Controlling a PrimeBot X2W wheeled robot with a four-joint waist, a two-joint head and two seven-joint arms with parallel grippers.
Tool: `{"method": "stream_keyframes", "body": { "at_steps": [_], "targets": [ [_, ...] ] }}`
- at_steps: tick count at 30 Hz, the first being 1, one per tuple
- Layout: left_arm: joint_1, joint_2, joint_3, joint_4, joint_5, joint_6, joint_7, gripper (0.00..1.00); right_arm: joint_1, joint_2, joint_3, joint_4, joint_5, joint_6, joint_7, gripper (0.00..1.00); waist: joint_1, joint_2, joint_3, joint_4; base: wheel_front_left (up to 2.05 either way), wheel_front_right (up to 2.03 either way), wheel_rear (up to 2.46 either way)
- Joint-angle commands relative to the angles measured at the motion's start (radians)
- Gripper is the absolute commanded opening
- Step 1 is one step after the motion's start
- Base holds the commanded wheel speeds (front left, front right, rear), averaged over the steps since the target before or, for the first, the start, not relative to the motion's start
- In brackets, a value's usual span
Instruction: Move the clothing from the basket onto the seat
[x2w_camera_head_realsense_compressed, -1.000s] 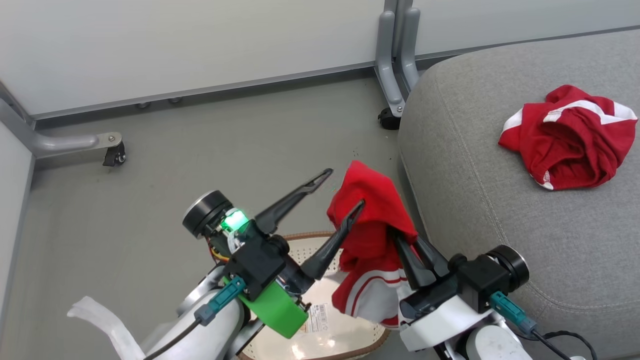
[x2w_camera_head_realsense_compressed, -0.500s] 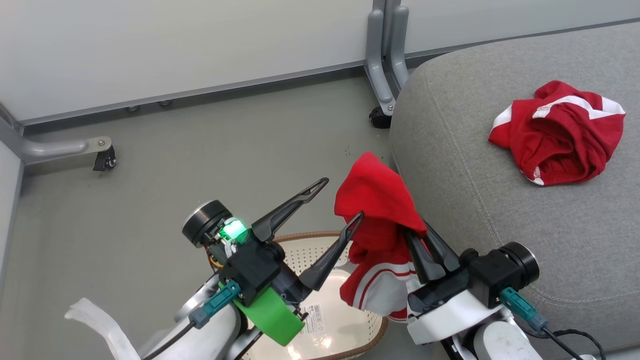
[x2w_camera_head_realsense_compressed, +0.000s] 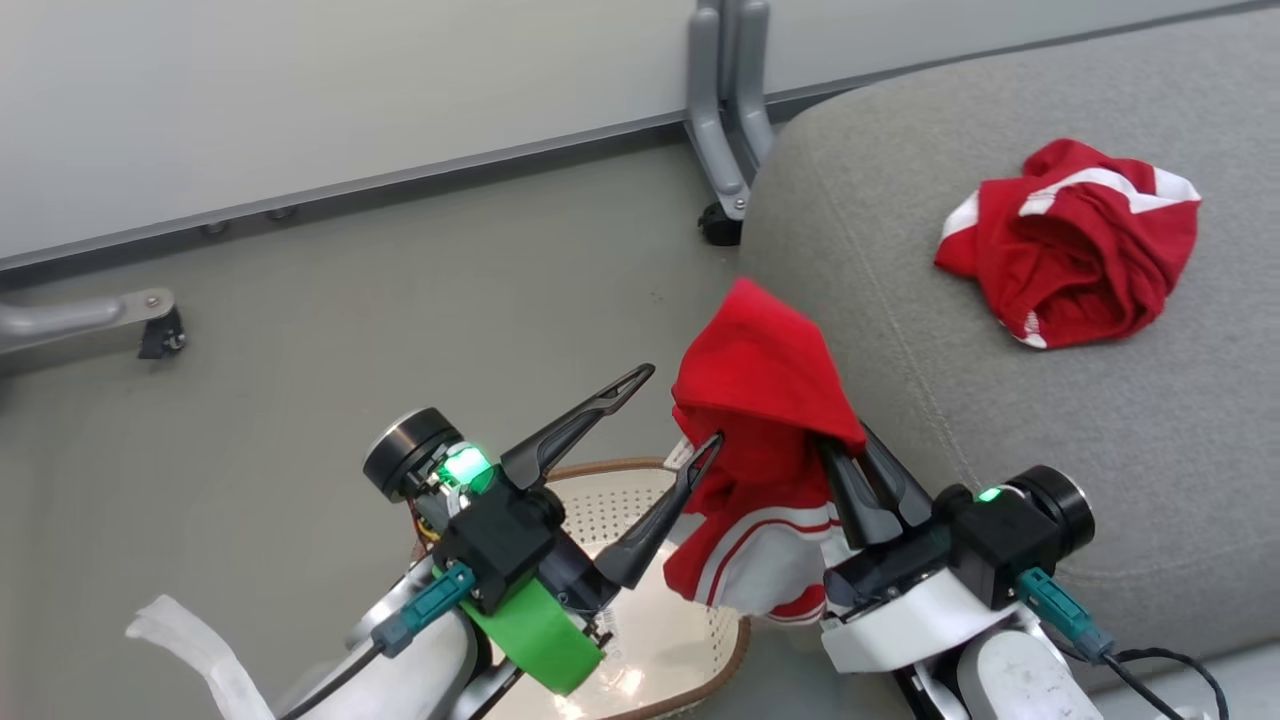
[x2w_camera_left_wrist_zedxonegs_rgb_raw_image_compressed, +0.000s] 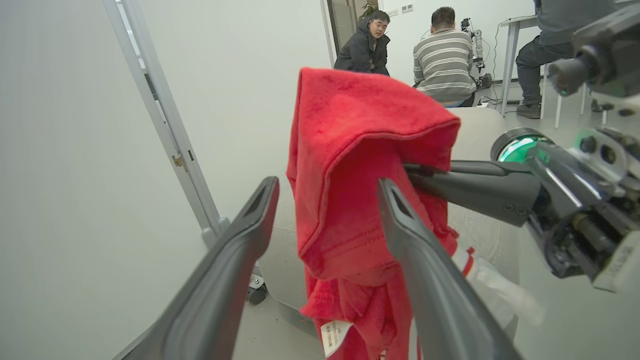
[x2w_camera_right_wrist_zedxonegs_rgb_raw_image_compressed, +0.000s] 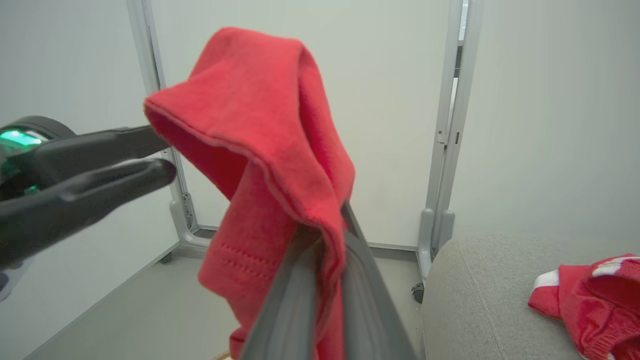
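One red garment (x2w_camera_head_realsense_compressed: 765, 385) with white stripes hangs over the basket, draped over the fingers of my right gripper (x2w_camera_head_realsense_compressed: 845, 445), which is shut on it. Its top fold (x2w_camera_right_wrist_zedxonegs_rgb_raw_image_compressed: 260, 110) hides those fingertips. My left gripper (x2w_camera_head_realsense_compressed: 684, 405) stands open just left of it, the lower fingertip touching the fabric (x2w_camera_left_wrist_zedxonegs_rgb_raw_image_compressed: 350, 165). Below both is the cream perforated basket (x2w_camera_head_realsense_compressed: 738, 645) with a brown rim. The second red garment (x2w_camera_head_realsense_compressed: 1070, 255) lies crumpled on the grey seat (x2w_camera_head_realsense_compressed: 1000, 420), which shows at the right (x2w_camera_right_wrist_zedxonegs_rgb_raw_image_compressed: 595, 300).
Grey floor (x2w_camera_head_realsense_compressed: 400, 300) lies left of the seat. White partition panels stand behind on grey castor feet (x2w_camera_head_realsense_compressed: 715, 215), with another foot at the far left (x2w_camera_head_realsense_compressed: 150, 325). Several people (x2w_camera_left_wrist_zedxonegs_rgb_raw_image_compressed: 442, 55) sit in the background beyond the seat. A white strap (x2w_camera_head_realsense_compressed: 190, 640) hangs by my left arm.
The camera has turned right, shifting the picture left. My right gripper has lifted the held garment a little higher and closer to the seat's edge. The left gripper stays open.
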Motion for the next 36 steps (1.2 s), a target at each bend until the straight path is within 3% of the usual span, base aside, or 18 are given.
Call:
{"method": "stream_keyframes", "body": {
  "at_steps": [1, 19, 28, 36],
  "targets": [
    [0.012, 0.006, -0.004, -0.005, -0.008, -0.003, 0.0, 1.0, -0.011, -0.002, -0.002, -0.013, -0.007, -0.002, -0.003, 0.0, 0.0, 0.0, 0.015, -0.054, 0.0, 0.0, 0.0],
    [0.024, 0.053, -0.055, -0.028, -0.037, -0.003, 0.003, 1.0, 0.069, -0.001, -0.054, -0.146, 0.004, -0.002, -0.003, 0.0, 0.0, 0.0, 0.098, -0.419, 0.0, 0.0, 0.0],
    [-0.016, 0.087, -0.11, -0.05, -0.06, -0.003, 0.014, 1.0, 0.098, -0.002, -0.118, -0.209, 0.056, -0.002, -0.003, 0.0, 0.0, 0.0, 0.168, -0.439, 0.0, 0.0, 0.0],
    [-0.033, 0.15, -0.11, -0.099, -0.059, -0.003, 0.027, 1.0, -0.07, -0.001, -0.228, -0.24, 0.182, -0.002, -0.003, 0.0, 0.0, 0.0, 0.277, -0.401, 0.0, 0.0, 0.0]
  ]
}}
